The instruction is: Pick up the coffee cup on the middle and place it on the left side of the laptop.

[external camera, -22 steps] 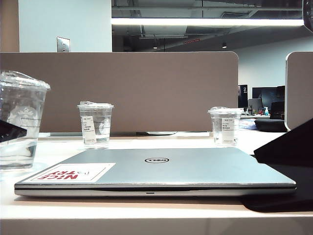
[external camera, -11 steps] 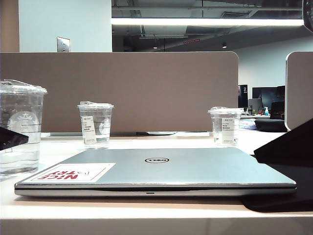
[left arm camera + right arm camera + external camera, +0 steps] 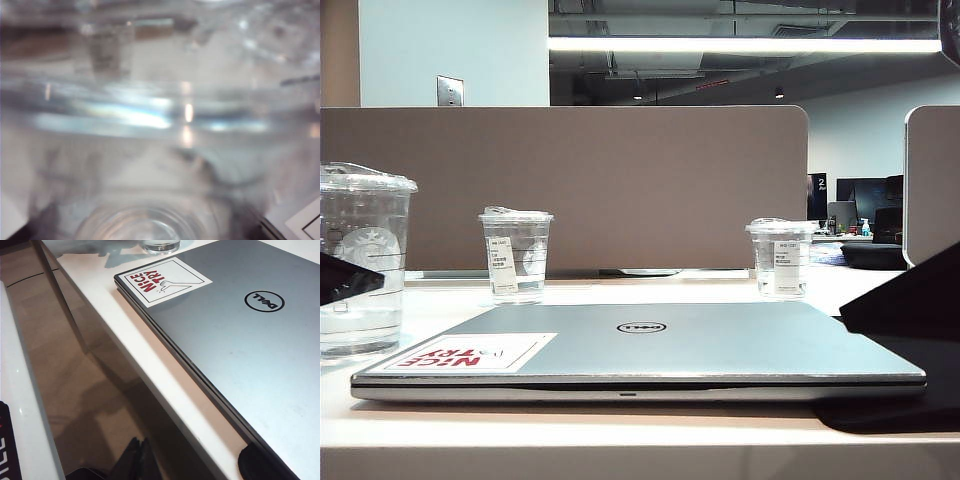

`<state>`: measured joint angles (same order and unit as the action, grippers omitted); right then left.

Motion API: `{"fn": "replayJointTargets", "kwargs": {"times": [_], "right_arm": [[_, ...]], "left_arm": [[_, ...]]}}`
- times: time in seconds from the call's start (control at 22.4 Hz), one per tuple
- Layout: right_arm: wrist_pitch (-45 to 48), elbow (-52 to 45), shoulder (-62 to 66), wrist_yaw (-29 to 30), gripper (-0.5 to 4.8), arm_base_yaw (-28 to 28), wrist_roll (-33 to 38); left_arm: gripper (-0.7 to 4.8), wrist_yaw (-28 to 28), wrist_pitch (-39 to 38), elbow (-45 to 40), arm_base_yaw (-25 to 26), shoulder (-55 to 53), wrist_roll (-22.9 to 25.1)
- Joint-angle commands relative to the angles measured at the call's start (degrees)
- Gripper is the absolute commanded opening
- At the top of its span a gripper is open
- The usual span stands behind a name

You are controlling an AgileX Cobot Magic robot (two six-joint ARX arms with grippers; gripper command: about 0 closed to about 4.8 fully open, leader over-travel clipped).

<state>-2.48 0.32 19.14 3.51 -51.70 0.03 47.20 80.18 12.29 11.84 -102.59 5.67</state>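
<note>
The coffee cup [image 3: 362, 262] stands at the far left of the exterior frame, on the surface [image 3: 620, 430] just left of the laptop [image 3: 650, 350], base down and upright. That looks like the grasp step: the cup seems set where the left pincer can take it. The left pincer [image 3: 345, 280] shows only as a dark wedge at the cup's side near the left edge; whether its jaws are released or clenched on the cup I cannot tell, and the left wrist view is filled with blurred clear plastic [image 3: 160, 120].

The next move would call for the jaws to close on the cup wall, evenly, so the light cup is not dragged or tipped.

2 shorter labelled cups [image 3: 515, 255] [image 3: 778, 258] stand farther back, well apart. The right pincer [image 3: 140, 460], at the lower edge of its wrist view, appears clenched on nothing, near the laptop's front edge.
</note>
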Motion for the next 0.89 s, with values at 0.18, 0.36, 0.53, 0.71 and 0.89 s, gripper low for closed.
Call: {"fn": "replayJointTargets", "kwargs": {"times": [0.18, 0.36, 0.53, 0.71, 0.89], "right_arm": [[1.01, -0.24, 0.0, 0.11, -0.05, -0.04, -0.04], [1.01, -0.24, 0.0, 0.11, -0.05, -0.04, -0.04], [1.01, -0.24, 0.0, 0.09, -0.05, -0.04, -0.07], [1.01, -0.24, -0.07, 0.09, -0.05, -0.04, -0.04], [0.98, -0.24, -1.7, 0.11, -0.05, 0.04, -0.04]], "left_arm": [[4.79, 1.36, 1.03, -0.28, 0.07, 0.66, -3.19], [4.79, 1.49, 1.18, -2.89, 0.46, 3.3, -3.13], [4.79, 1.49, 1.4, -7.1, 2.12, 8.2, -2.69], [4.79, 1.44, 1.38, -11.15, 4.28, 13.49, -2.8], [4.79, 5.6, -0.35, -12.02, 8.07, 19.98, -11.13]]}}
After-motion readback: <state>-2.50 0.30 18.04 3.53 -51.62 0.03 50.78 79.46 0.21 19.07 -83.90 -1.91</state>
